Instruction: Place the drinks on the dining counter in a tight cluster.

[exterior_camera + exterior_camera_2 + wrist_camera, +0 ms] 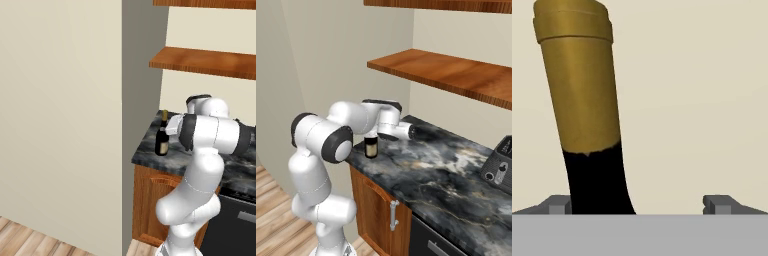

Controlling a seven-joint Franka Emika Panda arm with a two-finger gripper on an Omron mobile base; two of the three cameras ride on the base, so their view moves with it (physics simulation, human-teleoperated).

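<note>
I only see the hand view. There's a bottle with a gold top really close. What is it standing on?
Observer: The bottle stands upright on a marbled worktop, at the end beside the wall.
Operator: Is anything else on there?
Observer: A toaster sits far along the worktop, at the other side from the bottle.
Operator: What's above it?
Observer: Two wooden shelves are fixed to the wall over the worktop.

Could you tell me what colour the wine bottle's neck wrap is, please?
Golden yellow on the wine bottle, clearest in the hand view.
</note>
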